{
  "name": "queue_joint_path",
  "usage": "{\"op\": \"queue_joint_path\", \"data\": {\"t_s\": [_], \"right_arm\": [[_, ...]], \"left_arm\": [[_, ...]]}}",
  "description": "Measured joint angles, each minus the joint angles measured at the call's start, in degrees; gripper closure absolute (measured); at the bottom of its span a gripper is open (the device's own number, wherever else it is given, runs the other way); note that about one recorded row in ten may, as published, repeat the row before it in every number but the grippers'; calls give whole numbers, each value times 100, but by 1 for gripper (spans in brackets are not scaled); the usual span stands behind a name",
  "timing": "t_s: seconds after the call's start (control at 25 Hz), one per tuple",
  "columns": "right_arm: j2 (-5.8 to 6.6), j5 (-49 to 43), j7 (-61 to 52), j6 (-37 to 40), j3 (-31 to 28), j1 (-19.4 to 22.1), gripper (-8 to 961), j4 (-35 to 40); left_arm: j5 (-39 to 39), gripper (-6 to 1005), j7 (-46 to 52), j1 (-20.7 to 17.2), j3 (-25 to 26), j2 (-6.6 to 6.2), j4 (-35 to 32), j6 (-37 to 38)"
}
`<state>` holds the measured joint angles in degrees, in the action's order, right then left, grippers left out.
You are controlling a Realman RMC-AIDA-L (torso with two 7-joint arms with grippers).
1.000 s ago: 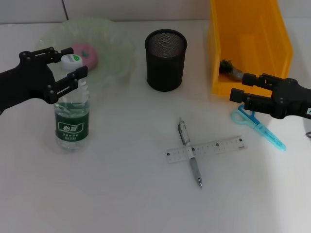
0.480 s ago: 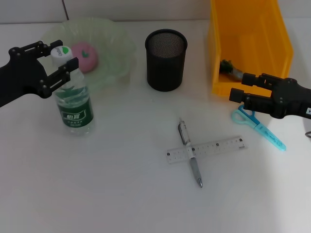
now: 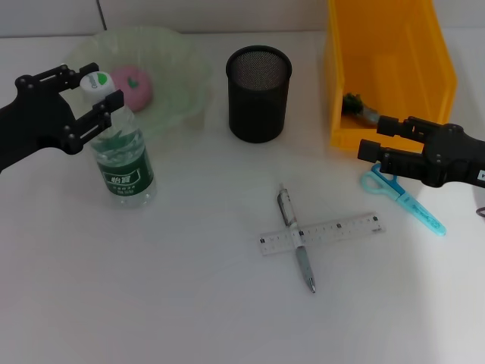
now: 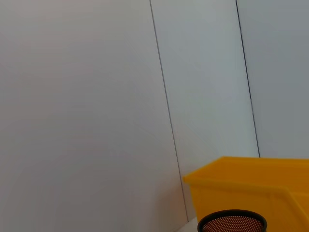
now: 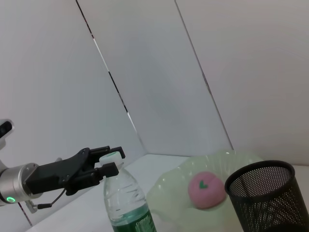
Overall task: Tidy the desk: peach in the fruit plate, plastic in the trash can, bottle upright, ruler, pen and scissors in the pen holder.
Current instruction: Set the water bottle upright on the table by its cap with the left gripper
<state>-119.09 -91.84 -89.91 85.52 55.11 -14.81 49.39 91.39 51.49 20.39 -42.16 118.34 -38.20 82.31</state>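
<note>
Head view: your left gripper point(image 3: 89, 98) has its jaws closed around the neck of the clear plastic water bottle with the green label point(image 3: 123, 159), just below the white cap. The bottle stands upright on the white surface point(image 3: 189, 296), its base down and the pale green fruit plate point(image 3: 186, 72) just behind it. The pink peach point(image 3: 130, 86) already lies in that plate, so that step looks done. Something dark, perhaps the plastic, rests inside the yellow bin point(image 3: 394, 68); you cannot tell from here exactly what it is.

The bottle step looks nearly finished: it needs only to be let go. Everything for the black mesh pen holder point(image 3: 258, 92) is left. The holder appears empty, though its depth is hard to read. The clear plastic ruler point(image 3: 320, 233) and the grey pen point(image 3: 296, 246) lie crossed on the surface in front of it, the pen over the ruler. The light blue scissors point(image 3: 405, 199) lie near the bin, partly under your right gripper point(image 3: 369, 149), which hovers above their handles with jaws open and holding nothing.

The right wrist view confirms the left jaws clamped at the bottle's neck.
</note>
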Motion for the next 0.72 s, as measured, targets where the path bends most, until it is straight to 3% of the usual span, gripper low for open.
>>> {"op": "queue_joint_path", "data": {"t_s": [0.68,0.72], "right_arm": [[4,-9,-50,79,-19,3,169,18],[5,-10,-51,80,-18,-1,169,18]], "left_arm": [[-120,448,117,-177,8,36,-53,146],[-256,399,117,-216,9,29,-148,255]]}}
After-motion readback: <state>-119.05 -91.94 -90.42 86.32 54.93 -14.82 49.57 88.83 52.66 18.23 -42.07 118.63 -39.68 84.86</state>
